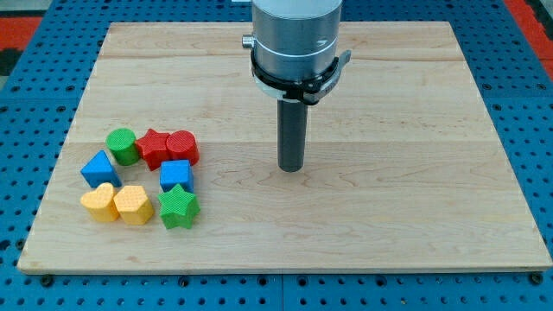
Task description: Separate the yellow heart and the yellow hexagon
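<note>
A: Where are the yellows sitting?
B: Yellow heart (100,202) is touching yellow hexagon (132,204) near the board's (415,78) bottom-left corner; my tip (291,168) is resting mid-board, well apart, grasping nothing.

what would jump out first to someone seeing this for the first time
The big grey arm with its dark rod stands out most, my tip resting on bare wood near the board's middle, well to the right of every block. Next comes the tight cluster at the view's lower left, where the yellow heart and yellow hexagon sit touching, beside the green star.
</note>
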Controlling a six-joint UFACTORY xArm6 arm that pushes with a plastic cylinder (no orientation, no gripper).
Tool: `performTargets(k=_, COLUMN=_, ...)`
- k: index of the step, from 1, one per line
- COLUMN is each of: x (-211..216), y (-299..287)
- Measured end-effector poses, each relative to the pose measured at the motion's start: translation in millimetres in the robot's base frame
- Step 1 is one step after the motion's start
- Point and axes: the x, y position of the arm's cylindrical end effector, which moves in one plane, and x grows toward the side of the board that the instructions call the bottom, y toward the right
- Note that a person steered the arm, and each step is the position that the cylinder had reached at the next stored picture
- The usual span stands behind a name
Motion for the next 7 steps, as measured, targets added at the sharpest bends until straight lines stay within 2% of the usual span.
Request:
performTargets(k=1, x=-4, y=1)
performTargets(k=2, x=24, y=18)
performTargets(k=3, x=89, y=46)
performTargets(k=4, x=125, y=3)
performTargets(k=7, x=112, y=-259)
